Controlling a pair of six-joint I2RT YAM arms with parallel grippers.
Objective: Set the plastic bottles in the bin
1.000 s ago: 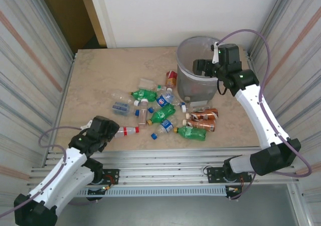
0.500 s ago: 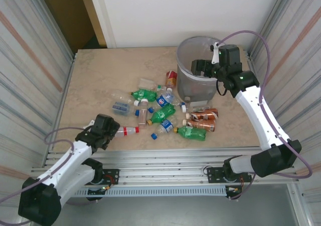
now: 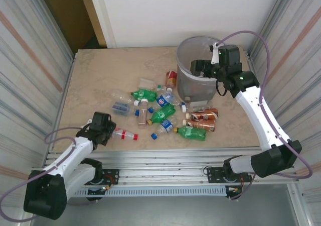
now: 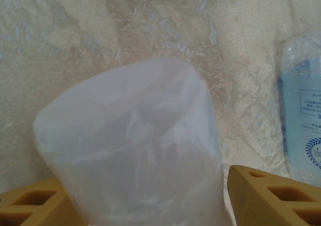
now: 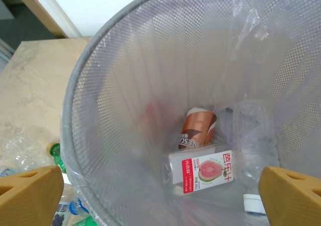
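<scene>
A clear bottle with a red label and red cap (image 3: 125, 134) lies near the table's front left. My left gripper (image 3: 103, 127) is closing on its base. In the left wrist view the cloudy bottle base (image 4: 135, 150) fills the space between the tan fingers (image 4: 273, 196). Several more plastic bottles lie in a cluster mid-table: green (image 3: 145, 94), blue-labelled (image 3: 163, 100), brown-labelled (image 3: 203, 114). The grey mesh bin (image 3: 193, 88) stands at the back right. My right gripper (image 3: 200, 68) hangs open over its mouth. Inside the bin (image 5: 100, 50) lie a brown-labelled bottle (image 5: 196, 128) and a guava-labelled one (image 5: 200, 171).
A blue-labelled clear bottle (image 4: 303, 120) lies just right of the left gripper. A crushed clear bottle (image 3: 119, 105) sits left of the cluster. A red-labelled bottle (image 3: 171, 78) rests against the bin's left side. Corrugated metal walls close both sides, and a rail runs along the near edge.
The left gripper's jaws are closing on the red-labelled bottle's base, and the bottle has swung a little toward the near edge. The right arm has not moved.
</scene>
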